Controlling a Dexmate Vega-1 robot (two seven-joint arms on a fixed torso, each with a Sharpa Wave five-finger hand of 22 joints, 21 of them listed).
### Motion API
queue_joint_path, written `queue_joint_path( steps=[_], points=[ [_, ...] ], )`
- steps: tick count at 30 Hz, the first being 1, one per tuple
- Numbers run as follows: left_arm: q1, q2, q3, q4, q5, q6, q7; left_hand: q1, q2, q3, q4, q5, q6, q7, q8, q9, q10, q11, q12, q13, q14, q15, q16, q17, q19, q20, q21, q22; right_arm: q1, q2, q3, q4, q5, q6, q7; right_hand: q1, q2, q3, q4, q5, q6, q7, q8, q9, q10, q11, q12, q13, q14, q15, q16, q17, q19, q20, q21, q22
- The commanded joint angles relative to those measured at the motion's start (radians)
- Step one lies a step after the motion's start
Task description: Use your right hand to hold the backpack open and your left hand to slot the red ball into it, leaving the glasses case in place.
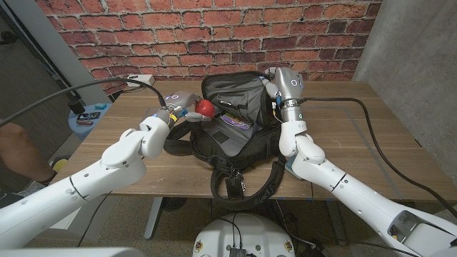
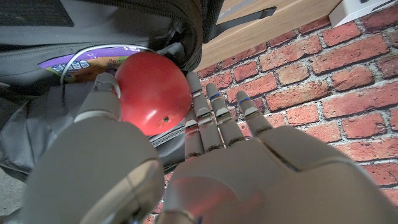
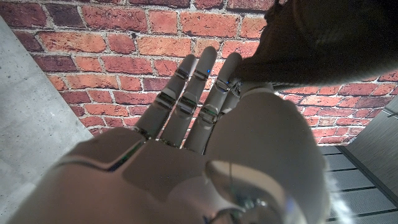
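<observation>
A black backpack (image 1: 239, 125) lies on the wooden table (image 1: 357, 135) with its top flap lifted and its mouth gaping toward me. My right hand (image 1: 280, 82) grips the raised flap edge (image 3: 305, 43) at the bag's right side. My left hand (image 1: 182, 103) holds the red ball (image 1: 206, 108) just left of the opening, above the bag's left edge. In the left wrist view the ball (image 2: 152, 90) sits between the thumb and fingers (image 2: 217, 118), close to the open bag (image 2: 93, 37). A purple-labelled item (image 1: 235, 123) shows inside. I cannot make out the glasses case.
A white power strip (image 1: 141, 79) lies at the table's back left. A blue stool (image 1: 87, 118) with small items stands left of the table. A person's arm (image 1: 18, 153) shows at the left edge. Black cables (image 1: 371, 118) cross the table's right side. A brick wall stands behind.
</observation>
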Motion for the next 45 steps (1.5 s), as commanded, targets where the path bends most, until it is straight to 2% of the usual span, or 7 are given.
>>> queue_joint_path(
  steps=[1, 9, 10, 14, 27, 42, 45],
  points=[
    [-0.001, -0.009, -0.006, 0.002, -0.028, -0.045, -0.013, 0.053, 0.088, -0.012, 0.001, 0.008, 0.172, -0.037, -0.007, 0.003, 0.063, -0.058, -0.009, 0.012, 0.047, -0.023, 0.034, 0.023, 0.094, -0.029, 0.042, 0.015, -0.002, 0.01, -0.009, -0.001, -0.004, -0.013, -0.008, 0.028, 0.022, -0.009, -0.001, 0.009, 0.001, -0.006, 0.008, 0.002, -0.006, 0.003, -0.005, 0.005, -0.006, -0.077, -0.001, 0.005, -0.005, -0.102, 0.001, 0.001],
    [0.013, -0.017, -0.024, 0.005, -0.077, -0.087, 0.001, 0.067, 0.097, -0.025, -0.005, 0.013, 0.178, -0.022, -0.008, 0.008, 0.058, -0.046, -0.011, 0.02, 0.077, -0.015, 0.062, 0.044, 0.194, -0.021, 0.086, 0.022, -0.008, 0.014, -0.016, -0.012, -0.011, -0.03, -0.006, 0.03, 0.023, -0.011, -0.001, 0.01, 0.002, -0.006, 0.007, 0.002, -0.006, 0.003, -0.007, 0.004, -0.006, -0.077, 0.0, 0.007, -0.006, -0.102, 0.001, 0.001],
    [0.012, -0.021, -0.022, 0.007, -0.079, -0.091, 0.004, 0.07, 0.096, -0.026, -0.008, 0.013, 0.178, -0.021, -0.008, 0.008, 0.056, -0.039, -0.012, 0.021, 0.078, -0.015, 0.064, 0.046, 0.198, -0.02, 0.088, 0.023, -0.009, 0.014, -0.016, -0.013, -0.012, -0.032, -0.006, 0.03, 0.023, -0.011, -0.001, 0.01, 0.001, -0.007, 0.006, 0.002, -0.007, 0.003, -0.007, 0.004, -0.006, -0.077, -0.001, 0.007, -0.007, -0.102, 0.001, 0.001],
    [0.006, -0.043, -0.013, 0.017, -0.091, -0.104, 0.015, 0.075, 0.098, -0.028, -0.009, 0.015, 0.179, -0.015, -0.008, 0.009, 0.054, -0.038, -0.012, 0.023, 0.086, -0.017, 0.071, 0.051, 0.21, -0.021, 0.094, 0.023, -0.017, 0.012, -0.016, -0.023, -0.015, -0.042, -0.006, 0.03, 0.023, -0.012, 0.0, 0.011, 0.002, -0.005, 0.006, 0.002, -0.006, 0.003, -0.008, 0.003, -0.006, -0.077, -0.001, 0.007, -0.005, -0.102, 0.002, 0.001],
    [-0.047, -0.111, 0.041, 0.058, -0.131, -0.128, -0.01, 0.082, 0.101, -0.037, -0.009, 0.017, 0.181, -0.016, -0.008, 0.014, 0.059, -0.042, -0.009, 0.029, 0.093, -0.019, 0.083, 0.064, 0.21, -0.026, 0.097, 0.025, -0.017, 0.005, -0.007, -0.028, -0.014, -0.044, -0.008, 0.032, 0.024, -0.016, 0.001, 0.012, 0.002, -0.005, 0.006, 0.004, -0.006, 0.003, -0.01, 0.004, -0.007, -0.077, -0.002, 0.008, -0.005, -0.102, 0.003, 0.001],
    [-0.099, -0.116, 0.078, 0.073, -0.192, -0.139, -0.096, 0.074, 0.104, -0.046, -0.002, 0.02, 0.177, -0.011, -0.013, 0.016, 0.056, -0.033, -0.007, 0.035, 0.097, -0.014, 0.088, 0.072, 0.203, -0.038, 0.097, 0.026, -0.002, 0.007, -0.008, -0.035, -0.026, -0.055, 0.003, 0.035, 0.026, -0.02, 0.002, 0.013, 0.001, -0.005, 0.004, 0.004, -0.007, 0.003, -0.011, 0.007, -0.007, -0.077, -0.003, 0.009, -0.006, -0.103, 0.003, 0.001],
    [-0.107, -0.115, 0.084, 0.075, -0.195, -0.137, -0.105, 0.065, 0.101, -0.05, 0.002, 0.02, 0.156, -0.003, -0.023, 0.015, 0.034, -0.021, -0.015, 0.038, 0.075, -0.007, 0.077, 0.073, 0.188, -0.034, 0.093, 0.027, -0.001, 0.006, -0.008, -0.038, -0.029, -0.058, 0.006, 0.035, 0.026, -0.02, 0.002, 0.014, 0.002, -0.005, 0.004, 0.004, -0.007, 0.004, -0.012, 0.006, -0.007, -0.077, -0.003, 0.01, -0.005, -0.102, 0.004, 0.001]
  ],
)
